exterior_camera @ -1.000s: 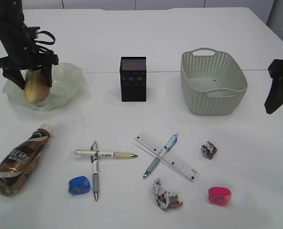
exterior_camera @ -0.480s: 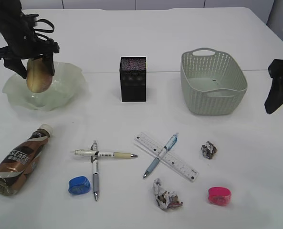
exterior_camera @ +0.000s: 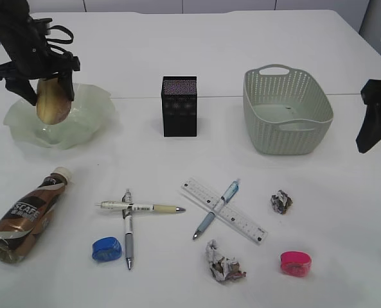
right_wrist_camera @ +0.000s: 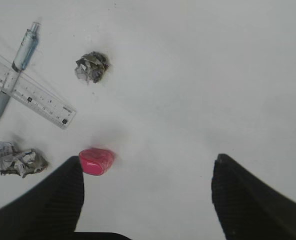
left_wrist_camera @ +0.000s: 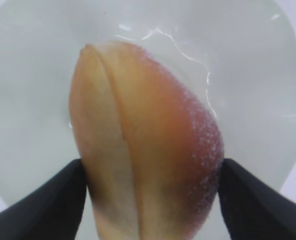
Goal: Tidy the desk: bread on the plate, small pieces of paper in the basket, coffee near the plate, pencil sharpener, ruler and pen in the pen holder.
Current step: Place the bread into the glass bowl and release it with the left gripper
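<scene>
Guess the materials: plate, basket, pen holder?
Plate: looks like translucent pale green glass or glossy plastic; wavy rim, and bright glints show in the left wrist view. Which one is unclear.
Basket: probably matte moulded plastic, grey-green; even perforated walls and moulded handle cutouts.
Pen holder: black, boxy, patterned face with fine dots near the top; possibly metal mesh or printed card, too small to tell.
</scene>
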You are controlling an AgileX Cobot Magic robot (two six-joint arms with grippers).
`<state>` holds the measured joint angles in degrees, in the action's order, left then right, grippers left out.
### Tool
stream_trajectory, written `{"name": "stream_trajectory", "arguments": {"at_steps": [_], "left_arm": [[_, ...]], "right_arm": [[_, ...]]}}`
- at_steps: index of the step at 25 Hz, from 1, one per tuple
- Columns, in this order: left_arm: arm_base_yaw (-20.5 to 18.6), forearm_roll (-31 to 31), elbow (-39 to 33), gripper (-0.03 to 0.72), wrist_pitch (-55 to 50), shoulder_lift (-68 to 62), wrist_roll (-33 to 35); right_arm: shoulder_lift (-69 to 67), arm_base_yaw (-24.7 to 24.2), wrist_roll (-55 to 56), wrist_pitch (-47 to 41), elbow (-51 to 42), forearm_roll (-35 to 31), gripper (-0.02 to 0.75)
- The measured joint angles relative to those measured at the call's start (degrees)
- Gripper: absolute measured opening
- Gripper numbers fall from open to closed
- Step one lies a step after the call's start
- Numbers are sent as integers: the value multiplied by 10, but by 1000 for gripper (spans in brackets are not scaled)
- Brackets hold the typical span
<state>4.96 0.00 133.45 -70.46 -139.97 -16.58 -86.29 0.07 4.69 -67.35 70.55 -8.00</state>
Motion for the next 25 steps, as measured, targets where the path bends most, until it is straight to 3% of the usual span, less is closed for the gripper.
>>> {"name": "stream_trajectory", "arguments": {"at_steps": [10, 17, 25], "left_arm": [[1, 19, 0, 635, -2, 0, -2], [1, 0, 0, 578, -3, 12, -3], [1, -21, 0, 566, -6, 94, 14]], "right_arm": [[0, 0, 0, 6, 0, 0, 584], [0, 0, 0, 11, 0, 0, 584], [0, 0, 0, 11, 0, -7, 584]]}}
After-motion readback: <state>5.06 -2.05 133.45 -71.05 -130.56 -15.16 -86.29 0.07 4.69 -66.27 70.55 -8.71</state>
